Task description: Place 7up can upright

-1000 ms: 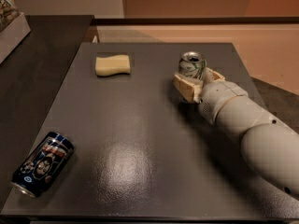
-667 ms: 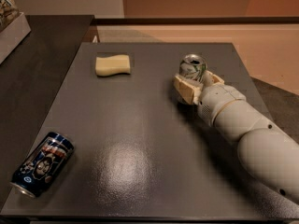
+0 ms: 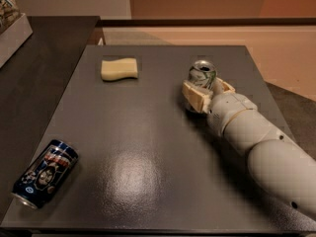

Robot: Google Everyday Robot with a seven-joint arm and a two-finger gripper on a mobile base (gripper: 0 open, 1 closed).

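Note:
The 7up can (image 3: 202,73) is silver-white with green lettering and a shiny top. It stands about upright at the right rear of the dark grey table (image 3: 133,147). My gripper (image 3: 205,84) is on the cream arm that comes in from the lower right. It is opening around the can, with one cream finger on each side of its lower body. The can's base is hidden behind the fingers (image 3: 196,96), so I cannot tell whether it touches the table.
A yellow sponge (image 3: 119,69) lies at the rear left of the table. A dark blue can (image 3: 45,173) lies on its side near the front left corner. A darker counter (image 3: 44,53) adjoins the table on the left, with a box (image 3: 11,26) on it.
The gripper and the 7up can have shifted slightly lower in the view. The sponge and the blue can have not moved.

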